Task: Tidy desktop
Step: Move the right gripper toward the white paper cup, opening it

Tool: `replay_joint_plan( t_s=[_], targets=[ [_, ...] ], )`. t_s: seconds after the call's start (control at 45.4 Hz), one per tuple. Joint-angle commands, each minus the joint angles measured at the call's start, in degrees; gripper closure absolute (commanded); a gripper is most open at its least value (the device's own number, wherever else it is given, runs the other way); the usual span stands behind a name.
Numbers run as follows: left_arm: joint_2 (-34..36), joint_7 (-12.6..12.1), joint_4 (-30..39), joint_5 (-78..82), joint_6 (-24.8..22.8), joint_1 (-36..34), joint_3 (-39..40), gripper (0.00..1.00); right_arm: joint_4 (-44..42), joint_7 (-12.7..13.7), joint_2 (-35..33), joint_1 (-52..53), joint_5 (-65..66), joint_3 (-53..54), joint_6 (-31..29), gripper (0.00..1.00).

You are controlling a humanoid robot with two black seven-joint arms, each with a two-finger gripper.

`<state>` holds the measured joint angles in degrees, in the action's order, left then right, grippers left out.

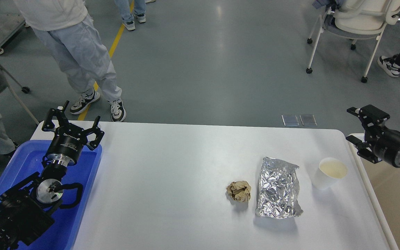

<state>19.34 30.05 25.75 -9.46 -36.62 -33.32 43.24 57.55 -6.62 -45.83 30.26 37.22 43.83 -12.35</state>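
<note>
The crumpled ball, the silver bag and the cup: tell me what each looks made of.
Crumpled ball: brown paper, matte, by its creases. Silver bag: likely metallic foil, shiny and wrinkled. Cup: white, matte, probably paper, though plastic is possible.

Both arms are matte black. The left gripper has thin black fingers, a printed white marking, silver rings (one looped by black cable); the right gripper looks blockier.
</note>
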Motion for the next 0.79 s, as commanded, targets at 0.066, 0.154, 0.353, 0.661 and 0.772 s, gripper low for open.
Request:
replay_joint_plan(
  t_s=[0.066,0.154,0.353,0.661,0.772],
  targets=[
    [0.0,0.0,0.0,0.0,0.0,0.0,0.0,0.00,0.0,0.4,-6.0,6.9,5.8,-14.7,0.0,0.00],
    [0.0,0.0,0.0,0.0,0.0,0.0,0.0,0.00,-0.2,0.5,-5.9,7.3,6.2,-15.5,0.6,0.00],
    [0.0,0.0,0.0,0.1,0.0,0.0,0.0,0.00,0.0,0.1,-5.8,7.4,10.8,-21.0,2.0,0.00],
    [0.0,0.0,0.0,0.1,0.0,0.0,0.0,0.00,0.1,-0.5,-5.6,7.5,23.9,-24.2,1.9,0.00],
    [0.0,0.0,0.0,0.1,0.0,0.0,0.0,0.00,-0.3,-0.5,-5.3,9.5,26.1,-27.1,2.0,0.00]
  ],
)
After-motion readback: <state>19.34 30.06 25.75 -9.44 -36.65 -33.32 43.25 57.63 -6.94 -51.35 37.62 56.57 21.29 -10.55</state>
